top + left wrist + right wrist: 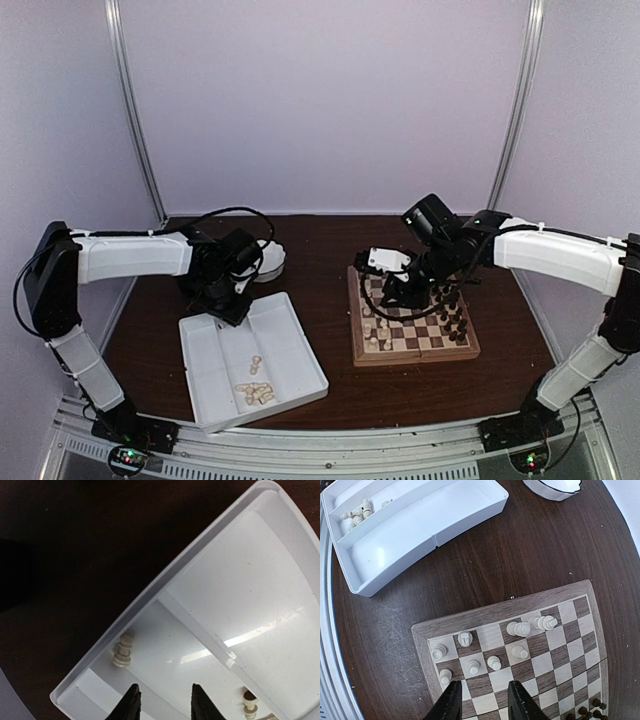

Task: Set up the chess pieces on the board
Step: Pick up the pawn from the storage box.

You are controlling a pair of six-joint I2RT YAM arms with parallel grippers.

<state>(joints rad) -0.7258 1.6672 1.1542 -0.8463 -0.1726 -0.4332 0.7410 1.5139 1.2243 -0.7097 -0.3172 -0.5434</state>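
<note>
The left gripper [165, 690] hangs with its jaws parted and nothing between them, low over the far end of the white tray [150, 592] on the table's left. Just beyond its fingers a cream chessman [122, 650] lies on its side against the tray wall. Its long axis runs away from the gripper, the wider foot apparently nearest. Fetching that piece looks like the step in hand. The next move calls for shifting over it and closing across its slim body. The right gripper [483, 685], likewise parted and empty, hovers over the board [420, 630] on the right, where cream pieces [473, 667] occupy the left side and dark pieces [595, 703] the right.
</note>
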